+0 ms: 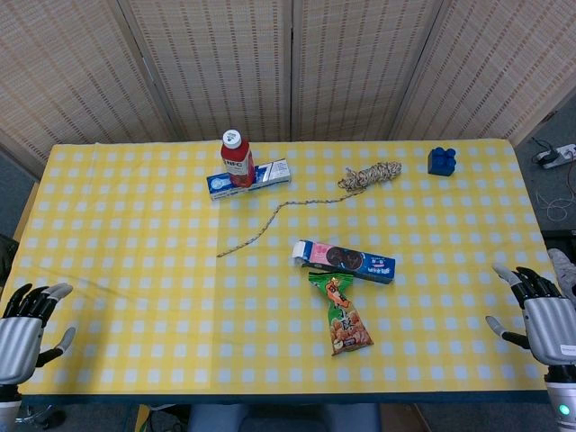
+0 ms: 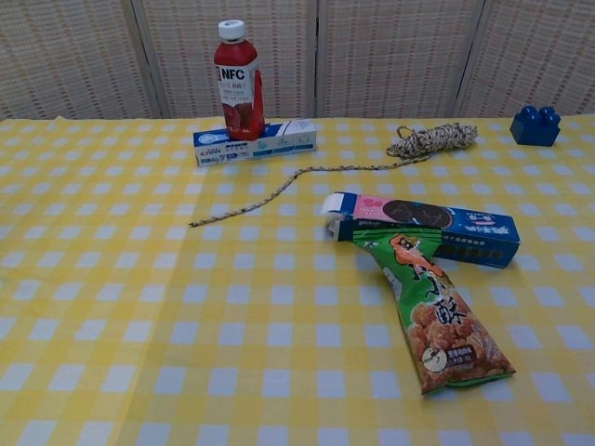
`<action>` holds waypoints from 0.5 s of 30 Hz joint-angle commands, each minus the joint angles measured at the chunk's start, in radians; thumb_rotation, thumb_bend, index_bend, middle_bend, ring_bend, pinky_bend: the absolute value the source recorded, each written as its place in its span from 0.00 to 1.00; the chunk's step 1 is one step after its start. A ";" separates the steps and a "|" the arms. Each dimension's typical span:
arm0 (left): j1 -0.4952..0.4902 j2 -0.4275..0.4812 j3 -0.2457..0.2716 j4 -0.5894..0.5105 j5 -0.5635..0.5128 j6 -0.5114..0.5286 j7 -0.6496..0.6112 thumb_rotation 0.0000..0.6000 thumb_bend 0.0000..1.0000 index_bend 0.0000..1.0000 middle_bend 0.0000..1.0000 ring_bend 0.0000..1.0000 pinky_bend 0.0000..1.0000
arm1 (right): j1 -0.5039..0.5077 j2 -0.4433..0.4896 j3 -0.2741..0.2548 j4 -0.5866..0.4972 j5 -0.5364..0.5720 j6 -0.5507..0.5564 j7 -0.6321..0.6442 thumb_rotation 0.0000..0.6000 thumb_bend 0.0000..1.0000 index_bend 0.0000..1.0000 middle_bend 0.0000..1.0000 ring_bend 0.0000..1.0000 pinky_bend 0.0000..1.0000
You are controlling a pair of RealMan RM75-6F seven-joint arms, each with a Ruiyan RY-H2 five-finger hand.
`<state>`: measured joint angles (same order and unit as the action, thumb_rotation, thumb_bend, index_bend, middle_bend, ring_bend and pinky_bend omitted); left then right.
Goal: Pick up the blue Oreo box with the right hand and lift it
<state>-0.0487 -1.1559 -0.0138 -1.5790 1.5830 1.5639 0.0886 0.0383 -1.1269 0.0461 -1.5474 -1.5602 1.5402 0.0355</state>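
The blue Oreo box (image 1: 347, 260) (image 2: 428, 229) lies flat near the middle of the yellow checked table, its pink end pointing left. My right hand (image 1: 543, 315) hovers at the table's front right corner, well to the right of the box, fingers spread and holding nothing. At the front left corner my left hand (image 1: 25, 324) is likewise empty with fingers apart. Neither hand shows in the chest view.
A green snack bag (image 1: 342, 315) (image 2: 435, 307) touches the box's front side. Behind lie a red NFC bottle (image 1: 237, 158) on a toothpaste box (image 1: 249, 179), a coiled rope (image 1: 371, 174) with a trailing end, and a blue brick (image 1: 441, 161).
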 commanded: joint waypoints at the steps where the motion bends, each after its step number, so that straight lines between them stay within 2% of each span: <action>1: 0.000 -0.001 0.001 0.001 0.000 -0.001 0.001 1.00 0.33 0.26 0.23 0.18 0.08 | 0.002 -0.002 -0.001 0.003 -0.010 0.004 0.004 1.00 0.15 0.18 0.29 0.18 0.26; 8: 0.003 -0.002 0.004 0.001 0.001 0.002 0.003 1.00 0.33 0.26 0.23 0.18 0.08 | 0.023 -0.006 -0.011 0.000 -0.033 -0.025 -0.013 1.00 0.15 0.18 0.29 0.18 0.26; 15: 0.007 -0.004 0.006 0.001 0.003 0.006 0.002 1.00 0.33 0.26 0.23 0.18 0.08 | 0.085 -0.022 -0.003 -0.024 -0.023 -0.122 -0.054 1.00 0.15 0.18 0.28 0.18 0.26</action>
<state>-0.0417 -1.1592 -0.0082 -1.5777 1.5856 1.5701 0.0904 0.1018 -1.1424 0.0387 -1.5610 -1.5888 1.4450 0.0011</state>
